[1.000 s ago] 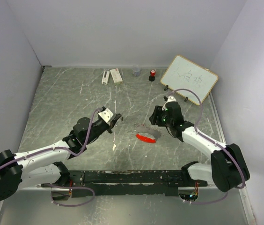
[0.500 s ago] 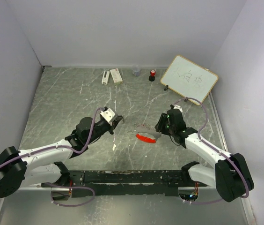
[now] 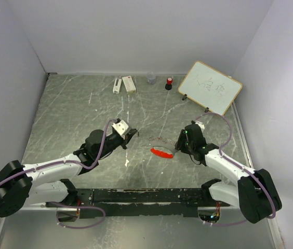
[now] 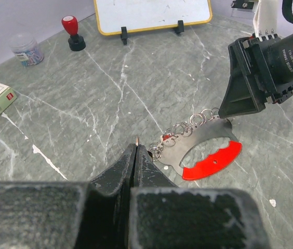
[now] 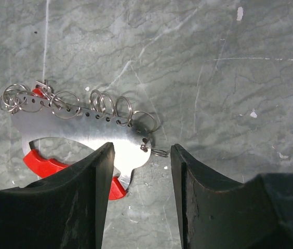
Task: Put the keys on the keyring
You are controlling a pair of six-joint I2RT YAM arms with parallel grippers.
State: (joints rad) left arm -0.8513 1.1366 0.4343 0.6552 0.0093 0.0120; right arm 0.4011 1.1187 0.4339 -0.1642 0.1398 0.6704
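Top external view: the left gripper hovers well above the marbled table, its fingers too small here to tell how they stand. The right gripper sits just beside the right end of the keyring, of which only the red curve reads clearly; the chain is a faint smudge. A whiteboard, a red-topped stamp, a small jar and two white boxes stand along the far edge.

Left wrist view: the left gripper has its fingers pressed together. A thin sliver pokes out at the tips, too small to name. Just beyond lies the keyring, a flat silver plate with a red toothed edge and a row of rings. A red speck sits among the rings, unclear what it is. The right gripper is partly cut off at the frame edge, one finger down at the plate's far end.

Right wrist view: the right gripper has its fingers about half open, straddling the plate's right end. They cover part of the keyring and its red edge. Contact cannot be judged.
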